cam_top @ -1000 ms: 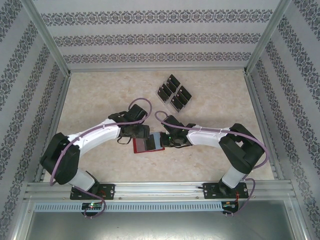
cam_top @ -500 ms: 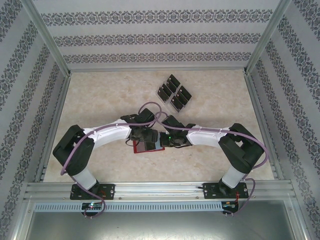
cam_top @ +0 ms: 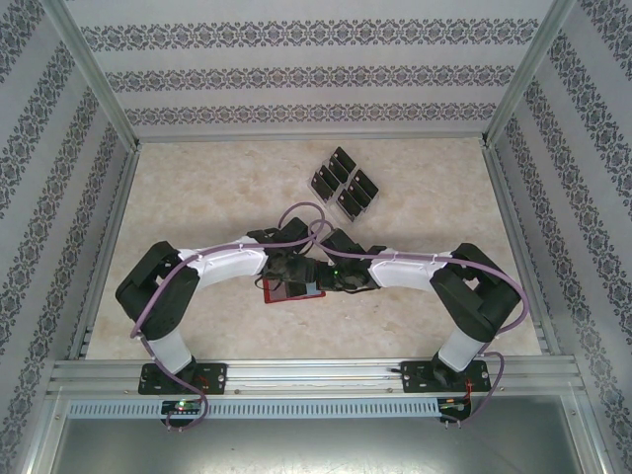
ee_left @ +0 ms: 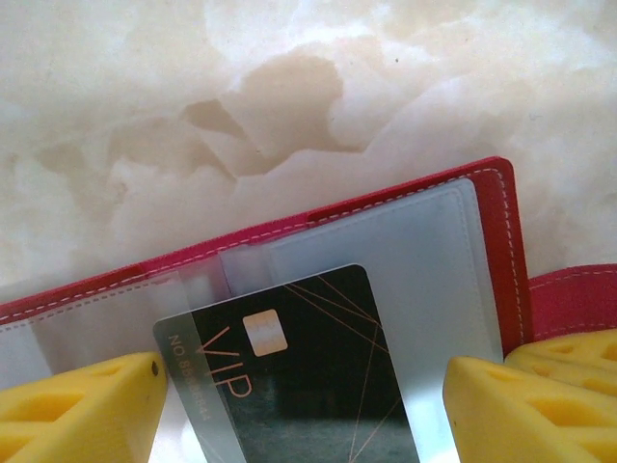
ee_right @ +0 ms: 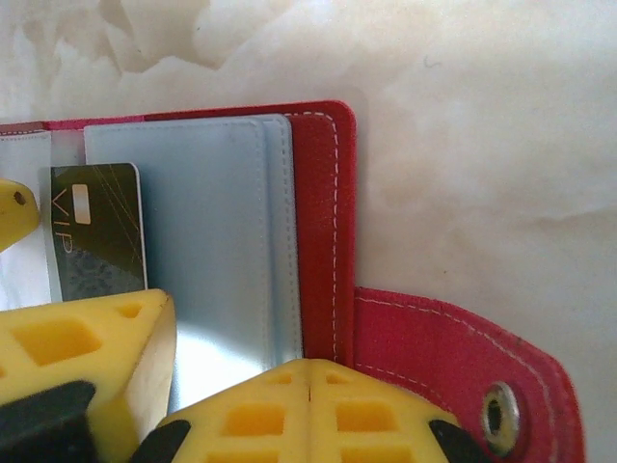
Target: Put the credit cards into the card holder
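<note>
Beige marbled desk inside an aluminium-framed cell with grey patterned wallpaper walls. Both arms reach in to mid-desk and meet over the small red leather-like folding wallet, which lies open and flat with its clear plastic sleeves facing up. The left hand is over the wallet's far left part, with the right hand just beside it on the wallet's right part. In the left wrist view, the yellow fingers are spread wide either side of a thin black rectangular VIP card. One finger touches the card's edge and the other stands clear of it, so it's not clamped. The card's left edge looks part-way tucked under a clear sleeve; how deep, can't tell. In the right wrist view, the right hand's yellow fingers are pressed together with nothing seen between them. They sit over the wallet's right edge, where sleeve meets red border, beside the red snap tab. The same card shows left of the sleeves. The remaining small black cards stand in a clear plastic slotted rack, well apart toward the far side of the desk.
</note>
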